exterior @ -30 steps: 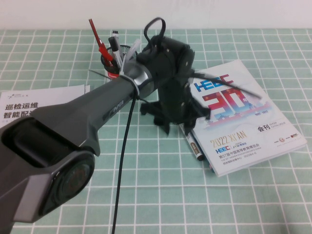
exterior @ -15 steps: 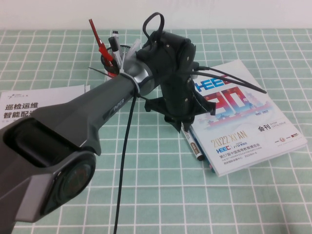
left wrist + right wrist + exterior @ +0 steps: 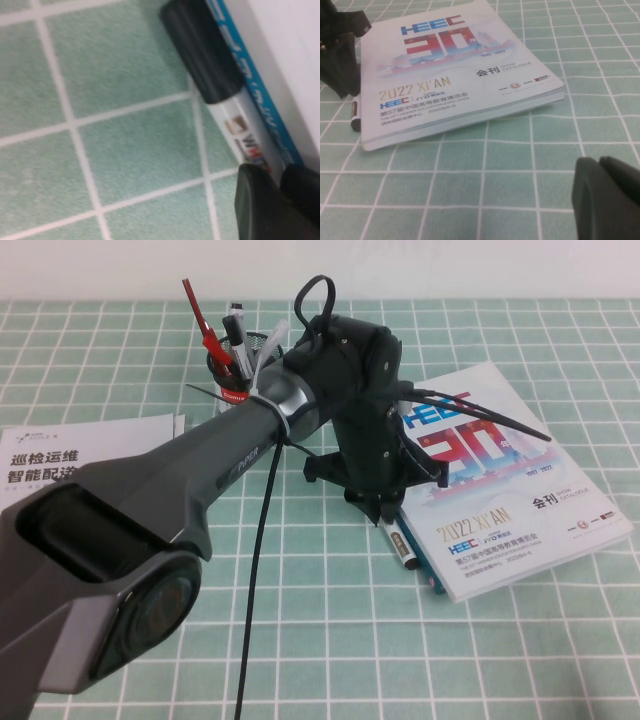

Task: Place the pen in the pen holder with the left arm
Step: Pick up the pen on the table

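Green grid mat, catalogue, pen, pen holder, leaflet

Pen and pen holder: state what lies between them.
In the high view, only the left arm lies between pen and pen holder, left pincer shut on the pen. Right pincer, shut, hovers beside the booklet.

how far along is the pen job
Early. Done: the left gripper has come down on the pen, which lies on the mat against the booklet; its fingers look pinched on the white barrel. In hand: securing that grip. Left: lifting the pen, carrying it to the pen holder behind the arm and dropping it in. The right gripper sits low over the mat near the booklet, shut.
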Robot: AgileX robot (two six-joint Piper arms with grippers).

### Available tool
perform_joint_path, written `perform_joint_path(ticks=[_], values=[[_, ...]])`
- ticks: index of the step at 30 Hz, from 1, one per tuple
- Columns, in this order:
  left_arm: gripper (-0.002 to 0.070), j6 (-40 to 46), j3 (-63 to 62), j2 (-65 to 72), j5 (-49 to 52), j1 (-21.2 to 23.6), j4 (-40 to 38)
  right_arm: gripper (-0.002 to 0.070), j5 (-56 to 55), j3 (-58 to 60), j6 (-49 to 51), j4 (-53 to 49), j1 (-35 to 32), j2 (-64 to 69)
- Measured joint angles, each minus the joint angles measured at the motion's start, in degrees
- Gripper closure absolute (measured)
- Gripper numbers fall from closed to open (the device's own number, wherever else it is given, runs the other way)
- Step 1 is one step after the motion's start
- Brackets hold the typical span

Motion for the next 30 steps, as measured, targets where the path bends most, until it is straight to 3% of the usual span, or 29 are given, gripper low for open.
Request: perform_joint_path(ticks=[12, 30], values=[[0.0592, 2.1, -0.1, 0.3, 0.2, 0.0, -1.6, 0.0698, 0.0, 0.0, 0.0, 0.0, 0.0, 0.0], [0.0598, 2.2, -0.5, 0.5, -0.5, -0.1, 3.0, 0.0698, 0.0, 0.0, 0.0, 0.0, 0.0, 0.0]])
